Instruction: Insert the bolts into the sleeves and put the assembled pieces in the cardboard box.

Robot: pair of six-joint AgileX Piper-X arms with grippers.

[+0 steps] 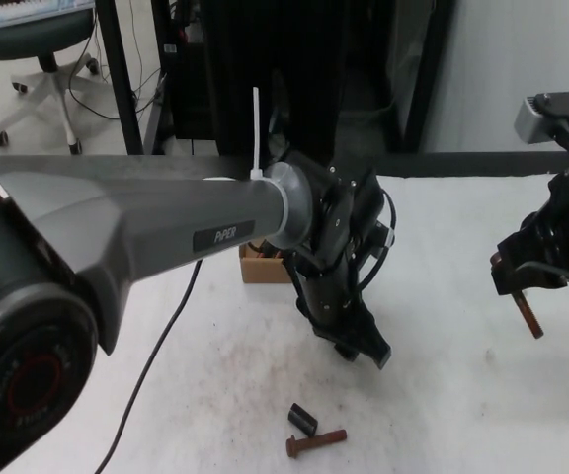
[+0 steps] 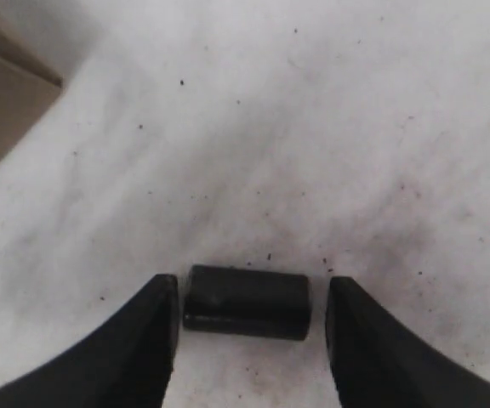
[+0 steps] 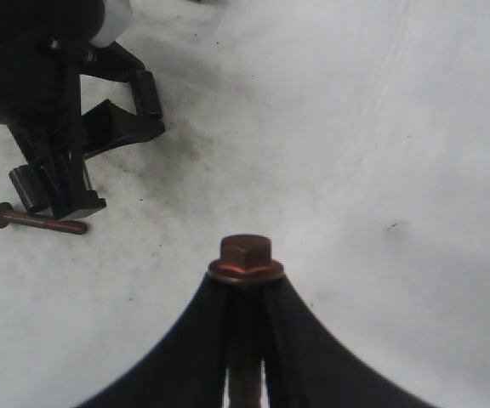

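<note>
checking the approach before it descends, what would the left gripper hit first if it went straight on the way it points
The black sleeve: it lies on the white bench between the open fingers of the left gripper, right in its line. How far off it is remains unclear.
</note>
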